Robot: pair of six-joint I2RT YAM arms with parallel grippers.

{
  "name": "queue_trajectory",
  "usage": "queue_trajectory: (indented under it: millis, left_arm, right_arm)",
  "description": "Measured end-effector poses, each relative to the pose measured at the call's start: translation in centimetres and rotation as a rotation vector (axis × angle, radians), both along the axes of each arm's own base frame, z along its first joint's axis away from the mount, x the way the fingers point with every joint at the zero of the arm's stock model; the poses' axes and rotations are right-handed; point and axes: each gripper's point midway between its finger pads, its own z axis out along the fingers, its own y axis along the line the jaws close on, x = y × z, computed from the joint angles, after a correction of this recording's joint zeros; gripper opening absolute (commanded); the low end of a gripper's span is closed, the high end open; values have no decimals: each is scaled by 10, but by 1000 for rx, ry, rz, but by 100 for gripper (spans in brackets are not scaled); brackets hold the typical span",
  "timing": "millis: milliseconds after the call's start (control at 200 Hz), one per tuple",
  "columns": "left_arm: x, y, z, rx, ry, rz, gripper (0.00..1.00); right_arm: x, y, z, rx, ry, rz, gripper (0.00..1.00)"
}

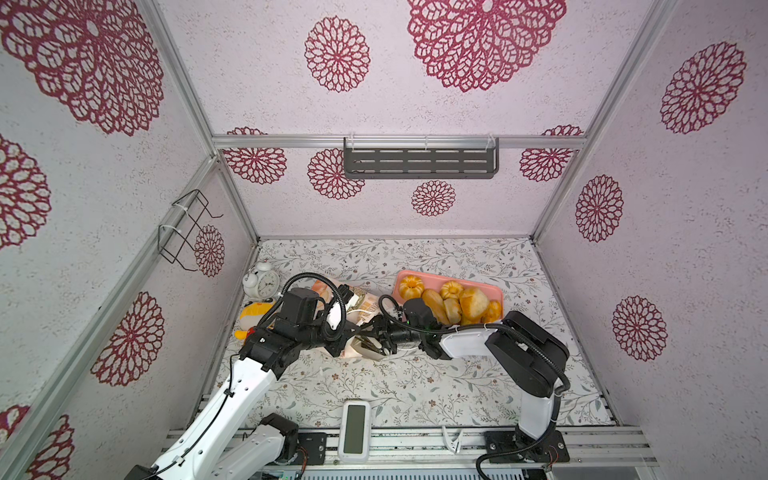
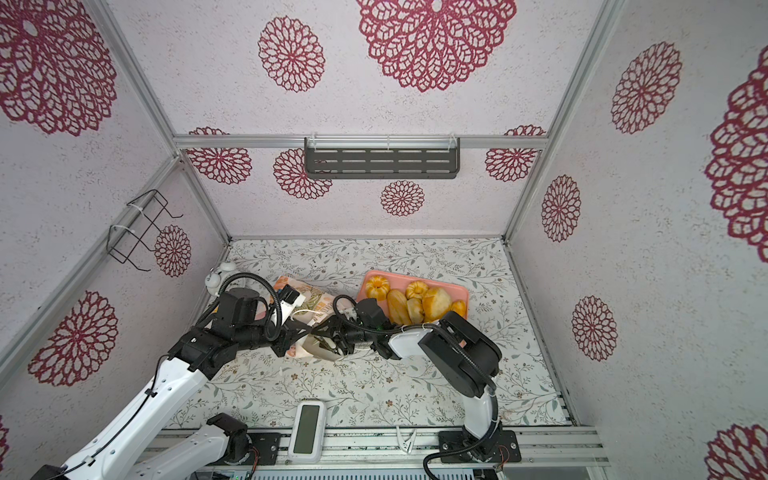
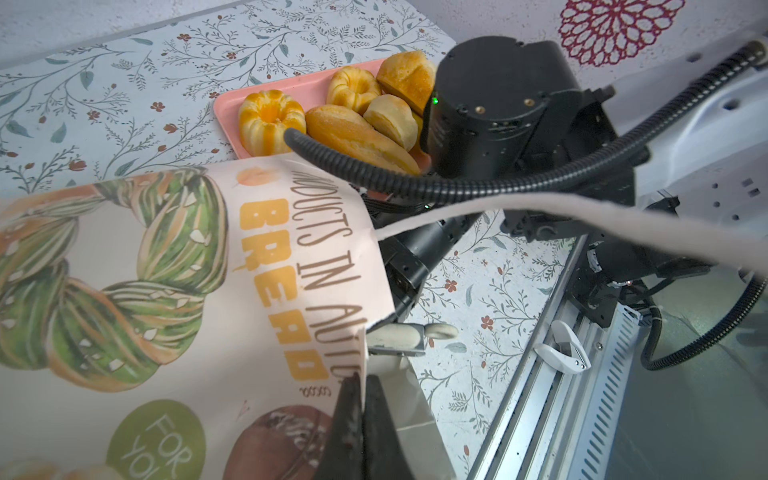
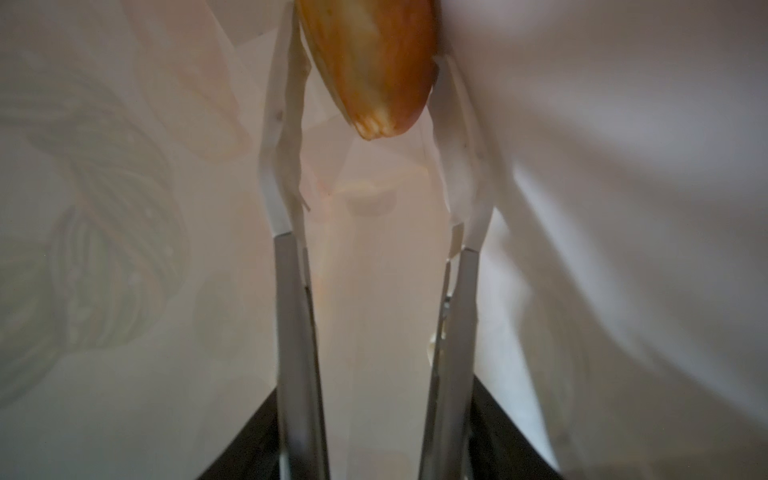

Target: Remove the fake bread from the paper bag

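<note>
In both top views your left arm (image 1: pixel 245 382) comes from the near left corner and bends to the right over the paper bag (image 1: pixel 365 311). The bag lies on its side on the flowered table (image 1: pixel 415 386), with its open end turned to your right arm (image 1: pixel 528 353). That arm rises at the near right, folds at the elbow and reaches left, low and almost level, into the open end. Both arms and the paper cover the fingertips here, and nothing inside the bag shows. Just beside the bag, farther back and to the right, a heap of glossy golden toy bread (image 1: pixel 457 301) lies on a pink tray (image 1: pixel 436 277). In the left wrist view your left gripper (image 3: pixel 360 415) is pressed together on the edge of the bag at its mouth. The picture's border cuts off the base of the gripper, and the white cord handle (image 3: pixel 582 212) crosses in front of the right arm. In the right wrist view, dim and soft inside the bag, your right gripper (image 4: pixel 365 45) has its fingers (image 4: pixel 274 174) spread. The pointed end of an orange-brown loaf (image 4: pixel 374 75) sits between their tips. The fingers lie close along both sides of the loaf, but you cannot tell whether they press on it. The rest of the loaf is cut off at the border.
</note>
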Motion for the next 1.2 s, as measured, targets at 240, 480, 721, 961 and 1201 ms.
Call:
queue_trajectory:
  millis: [240,480,721,961,1201]
  left_arm:
    - [-4,-2,-8,28,7,-45,0]
    - [-3,-7,-14,32,25,-64,0]
    - [4,-10,-16,35,20,-63,0]
    - [14,-5,-14,52,-12,-12,0]
    - [19,6,-11,73,-70,66,0]
  right_arm:
    - [-8,-5,-1,45,28,91,56]
    - [-9,-7,-10,-11,20,119,56]
    - [5,9,5,-19,-45,120,41]
    - [10,12,9,-9,-101,107,7]
    - [-15,-13,12,-40,-125,119,0]
